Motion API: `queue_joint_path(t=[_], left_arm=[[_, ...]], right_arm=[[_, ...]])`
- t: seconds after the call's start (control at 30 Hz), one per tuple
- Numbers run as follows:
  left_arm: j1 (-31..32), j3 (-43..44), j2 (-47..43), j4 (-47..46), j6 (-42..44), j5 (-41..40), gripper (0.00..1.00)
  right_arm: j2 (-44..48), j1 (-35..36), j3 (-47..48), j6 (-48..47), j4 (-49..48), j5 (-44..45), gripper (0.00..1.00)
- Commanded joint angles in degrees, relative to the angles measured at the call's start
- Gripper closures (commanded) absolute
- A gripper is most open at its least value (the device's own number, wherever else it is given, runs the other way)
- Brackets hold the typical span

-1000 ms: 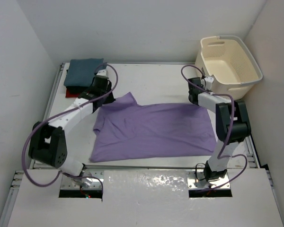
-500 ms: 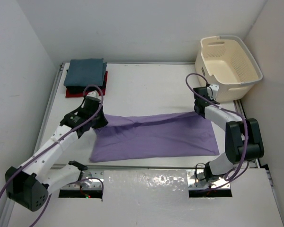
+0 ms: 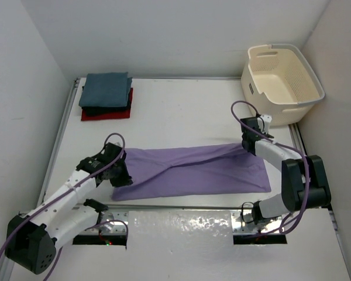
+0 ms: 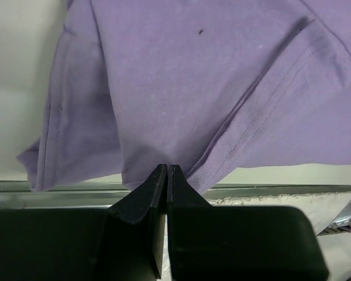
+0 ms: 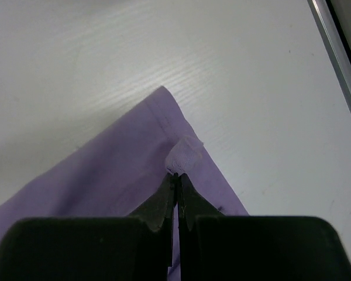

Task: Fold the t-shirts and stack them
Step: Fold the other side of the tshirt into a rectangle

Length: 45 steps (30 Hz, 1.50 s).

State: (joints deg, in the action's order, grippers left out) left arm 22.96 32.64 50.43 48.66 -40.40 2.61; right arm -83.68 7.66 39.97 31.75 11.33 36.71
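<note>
While both arms reach out over the table (image 3: 181, 105), 4 t-shirts show in the overhead view. 1 of them, the lavender t-shirt (image 3: 193, 172), lies as a long doubled band across the near half of the table. The other 3 sit folded in 1 stack at the far left corner: the teal-blue t-shirt (image 3: 107, 89) on top, a thin dark edge of the black t-shirt (image 3: 96, 109) under it, and the red t-shirt (image 3: 105, 115) at the bottom.

Both of the 2 grippers are clenched on the lavender cloth. The left gripper (image 3: 121, 177) grips the band's left end; its wrist camera shows the 2 fingertips pressed together on a hemmed fold, with the cloth hanging in creases beyond them. The right gripper (image 3: 246, 146) pinches the band's far right corner, where a small tuft of fabric bunches above its tips.

1 cream basket (image 3: 284, 76) stands at the far right corner, well apart from the stack.
</note>
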Motion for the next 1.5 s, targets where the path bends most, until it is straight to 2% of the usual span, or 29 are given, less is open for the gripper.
queue_joint_path(t=[0.0,0.07,0.1,0.13,0.17,0.2,0.23,0.27,0.37,0.47,0.5,0.53,0.57,0.63,0.77,0.9,1.07,1.33,1.47], left_arm=[[0.8,-2.5,0.2,-0.1,-2.2,2.7,1.0],[1.2,-4.1,0.4,-0.4,-3.1,4.2,1.0],[2.1,-4.2,0.5,-0.3,-3.3,4.8,0.97],[2.4,-4.0,0.8,0.0,-3.4,4.6,0.92],[2.8,-3.5,1.1,0.6,-3.7,4.9,0.69],[3.8,-3.0,1.3,1.0,-3.5,5.0,0.55],[4.2,-2.4,2.2,1.5,-3.5,5.0,0.27],[4.5,-0.8,2.8,3.2,-2.9,4.2,0.17],[4.5,3.1,4.9,5.2,-1.7,1.5,0.08],[4.5,6.5,7.1,1.8,-0.7,-0.2,0.01],[4.5,7.4,7.9,0.0,-0.5,-0.5,0.01],[4.5,8.6,9.3,-4.1,0.3,-0.8,0.0],[4.5,9.0,10.1,-6.4,0.5,-1.8,0.0],[4.5,9.7,13.3,-13.0,0.9,-2.0,0.0],[4.6,9.1,17.2,-22.2,1.5,1.5,0.0],[5.7,8.1,19.4,-27.9,3.3,5.9,0.0],[10.1,8.1,23.2,-30.4,4.5,7.0,0.0],[10.6,9.2,29.6,-29.2,6.8,3.5,0.0],[11.2,9.3,31.4,-29.2,6.9,5.5,0.0]], right_arm=[[1.3,0.2,-1.9,1.7,1.6,1.2,1.0],[1.1,0.2,-2.9,2.7,3.1,1.5,1.0],[0.9,0.1,-3.2,3.2,3.5,1.7,0.98],[0.6,0.1,-3.6,3.4,4.7,1.5,0.89],[0.4,0.1,-3.8,3.8,5.2,1.7,0.67],[0.3,0.1,-3.8,3.9,5.7,2.0,0.53],[0.3,0.0,-3.6,4.0,6.2,2.1,0.39],[0.5,0.1,-2.6,3.9,7.6,2.1,0.3],[3.4,0.1,-0.9,2.6,9.8,3.1,0.26],[7.4,0.1,0.5,1.0,12.0,3.3,0.19],[8.0,0.0,0.6,0.3,12.1,2.3,0.1],[9.2,0.0,0.8,-0.4,11.6,-0.8,0.08],[9.7,0.1,0.6,-1.6,10.2,-3.2,0.01],[9.9,0.1,0.4,-5.1,6.1,-8.1,0.01],[6.7,0.2,1.2,-7.0,1.6,-26.3,0.01],[3.5,0.3,-0.9,-5.8,-4.9,-35.8,0.01],[0.3,0.3,-2.2,-4.5,-6.8,-37.2,0.01],[-1.4,0.3,-3.0,-3.9,-6.1,-36.8,0.01],[-1.3,0.3,-3.1,-4.1,-5.9,-36.7,0.01]])
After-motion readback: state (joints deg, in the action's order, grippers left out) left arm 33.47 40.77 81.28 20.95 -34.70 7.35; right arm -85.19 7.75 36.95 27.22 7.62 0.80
